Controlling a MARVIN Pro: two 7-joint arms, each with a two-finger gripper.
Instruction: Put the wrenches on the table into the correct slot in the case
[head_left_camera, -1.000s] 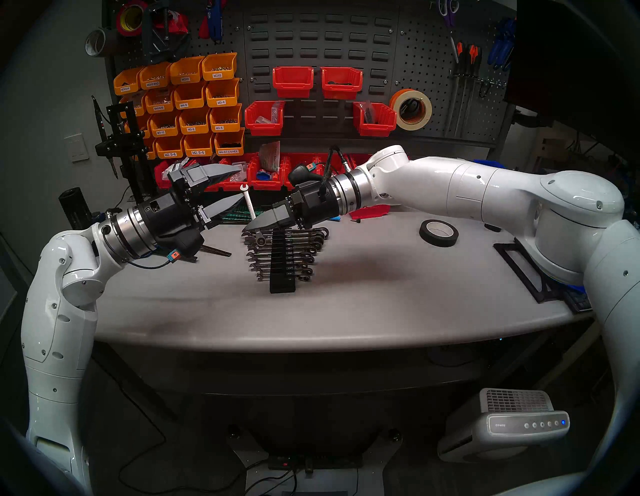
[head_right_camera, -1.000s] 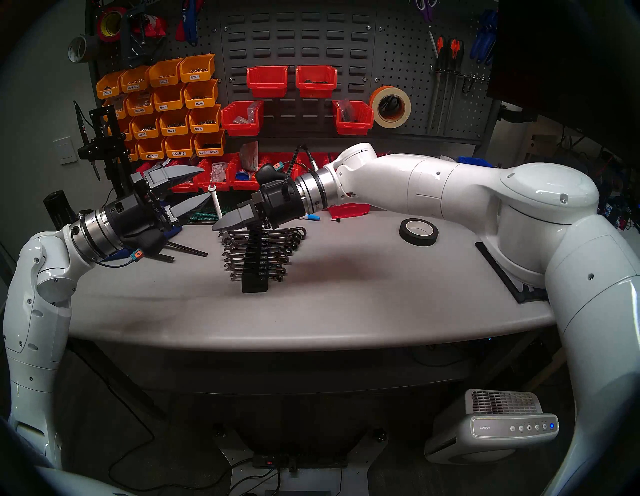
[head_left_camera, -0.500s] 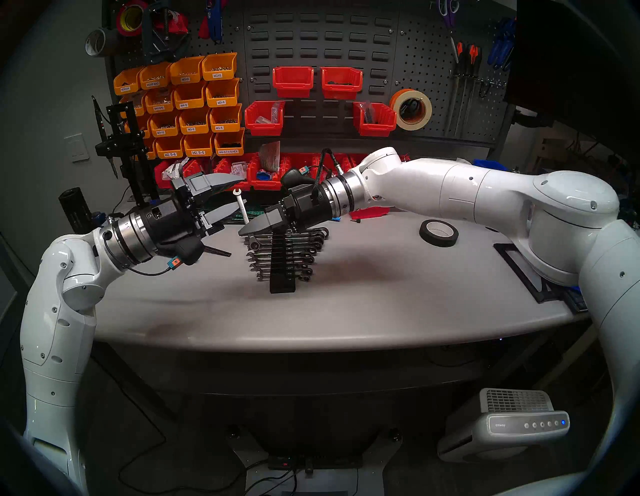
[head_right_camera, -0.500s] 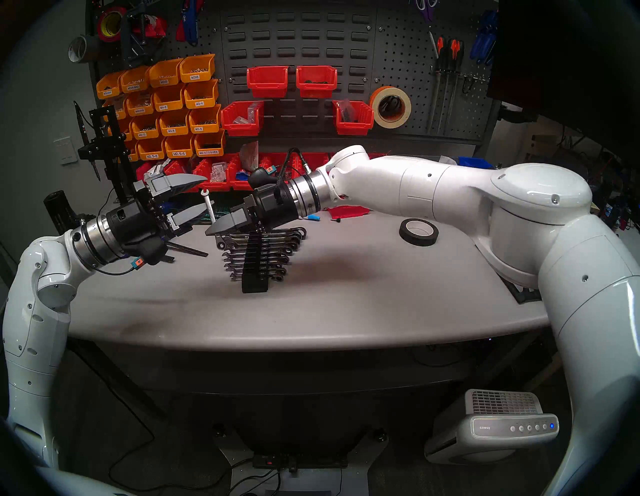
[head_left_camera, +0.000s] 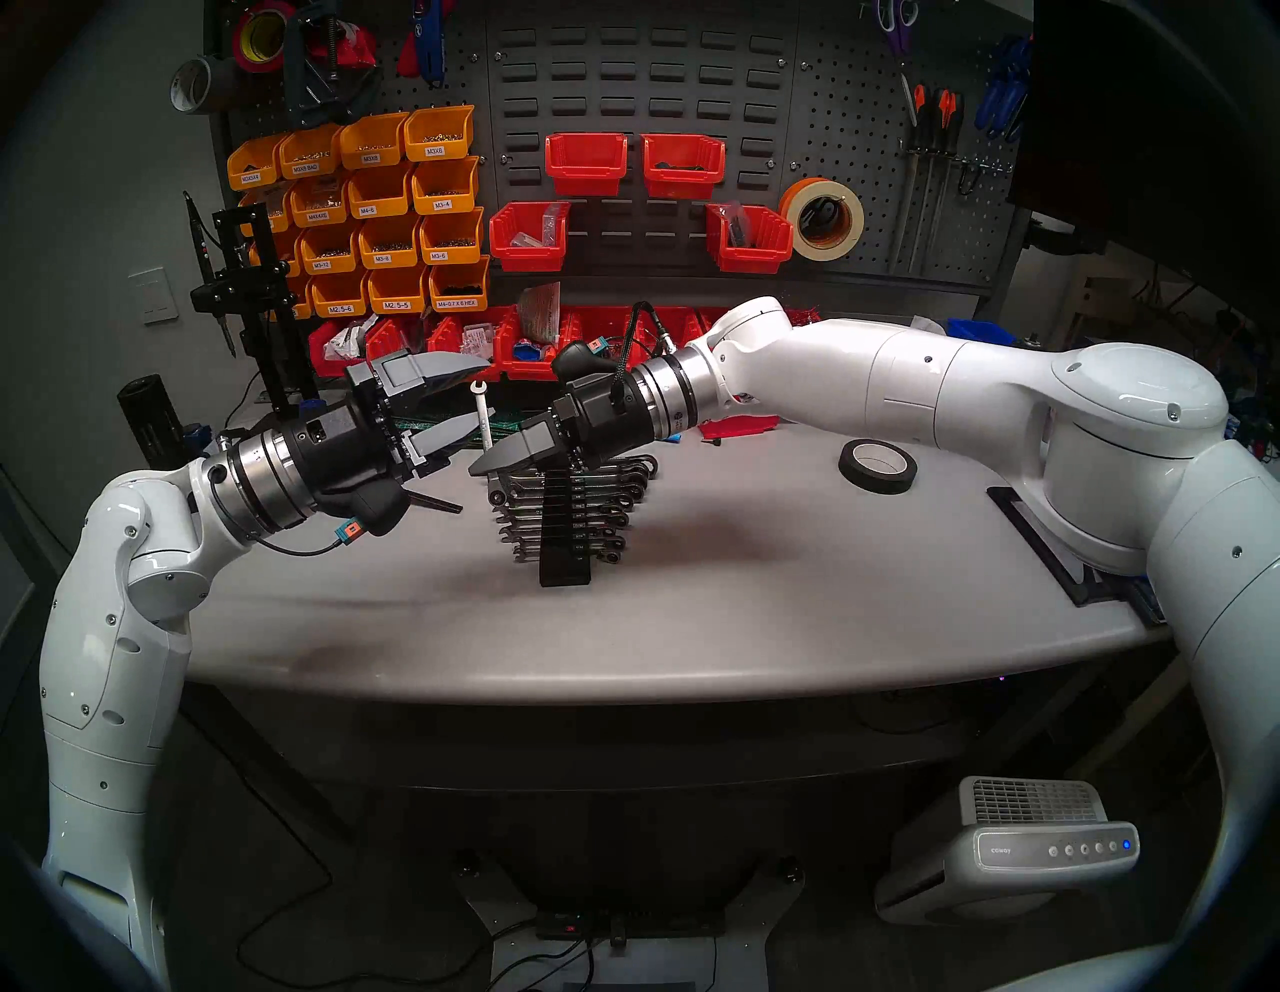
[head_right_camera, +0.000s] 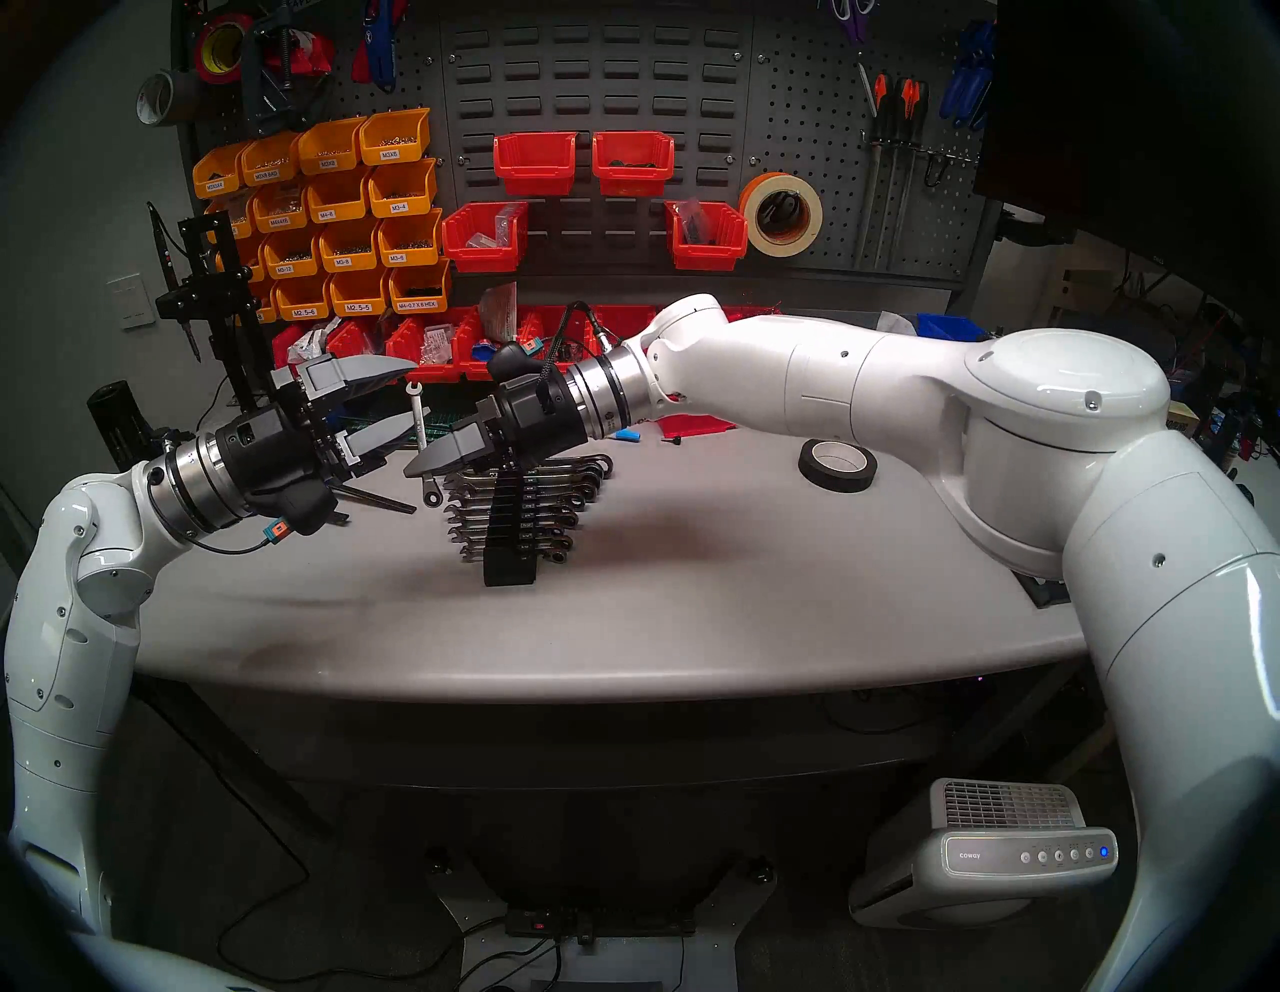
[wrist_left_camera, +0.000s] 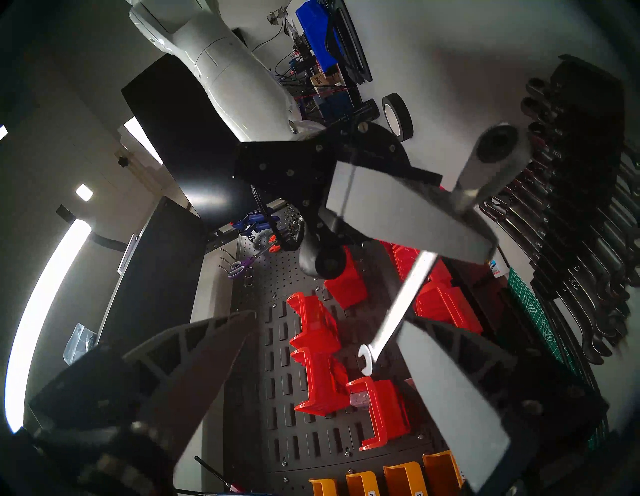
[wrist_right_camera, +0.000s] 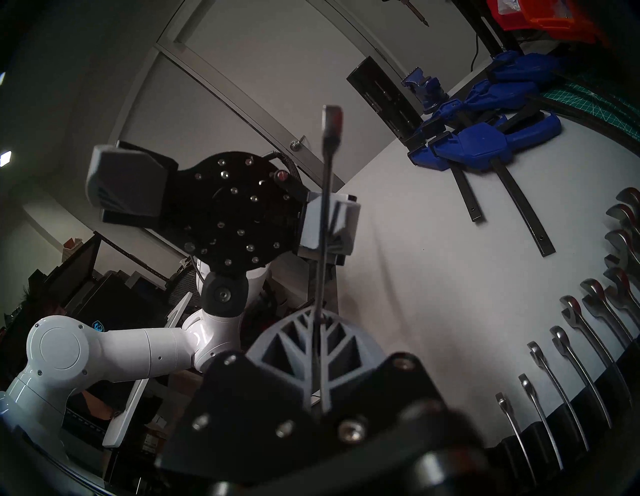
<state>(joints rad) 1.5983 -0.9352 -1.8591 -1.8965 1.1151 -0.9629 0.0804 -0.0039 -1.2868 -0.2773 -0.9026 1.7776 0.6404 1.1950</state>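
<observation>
The right gripper (head_left_camera: 485, 463) is reaching across from the right, its grey fingers (head_left_camera: 516, 454) pressed together on a slim chrome wrench (head_left_camera: 483, 415). The wrench is standing nearly upright above the bench (head_left_camera: 727, 589), its open jaw at the top and its ratchet ring hanging below the fingers, seen in the head stereo right view just beside the far end of the case (head_left_camera: 564, 533). In the left wrist view the same wrench (wrist_left_camera: 398, 304) is crossing the picture, with the ring end large and blurred in front of the camera.

The left gripper (head_left_camera: 474, 395) is facing it from the left at about the same height, its two fingers (head_left_camera: 450, 367) standing well apart, one above and one below. The lower finger's tip is sitting right at the wrench's shaft; whether it is touching I cannot tell. The upper finger is staying clear of the open jaw end.

The case is standing on the middle of the bench, running away from the front edge, with a row of other wrenches (head_left_camera: 609, 502) slotted across it. A roll of black tape (head_left_camera: 877, 465) is lying on the bench to the right, well apart from the case. Black bar clamps with blue handles (wrist_right_camera: 485, 138) are lying on the bench to the left, behind the left gripper.
</observation>
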